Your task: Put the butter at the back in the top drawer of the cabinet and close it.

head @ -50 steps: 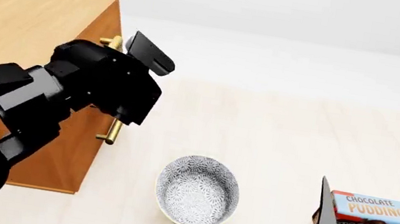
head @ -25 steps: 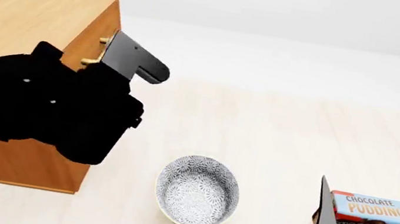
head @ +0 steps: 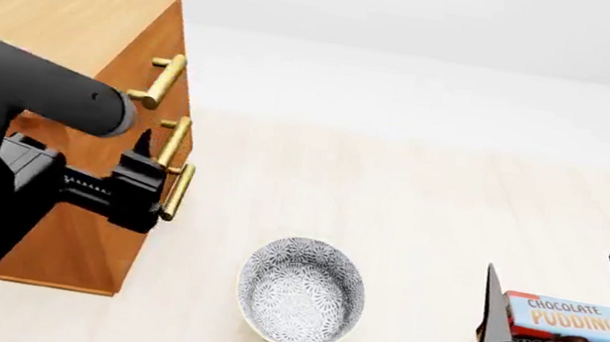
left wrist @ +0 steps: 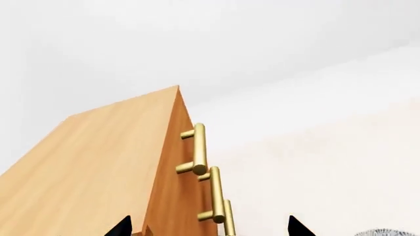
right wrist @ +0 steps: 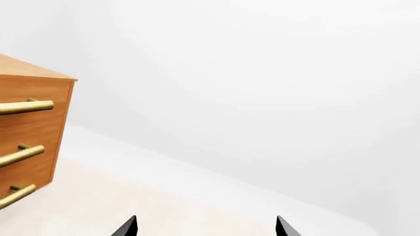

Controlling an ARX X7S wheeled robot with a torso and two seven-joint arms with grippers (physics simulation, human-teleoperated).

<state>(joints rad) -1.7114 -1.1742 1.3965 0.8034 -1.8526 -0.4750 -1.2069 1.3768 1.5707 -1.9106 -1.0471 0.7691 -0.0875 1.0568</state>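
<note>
Drawers shut, our left gripper at the cabinet's front, no butter that we can see.

We cannot find the butter in any view. The top drawer (head: 146, 86) of the cabinet (head: 62, 17) sits closed, its brass handle (head: 161, 81) at about 10 o'clock from the bowl (head: 301, 293). Our left gripper (head: 147, 179) hangs just beside the lower handles, fingers spread and empty. At 4 o'clock from the bowl, our right gripper (head: 570, 306) stands wide open, holding nothing, with the pudding box (head: 565, 337) behind its fingers.
</note>
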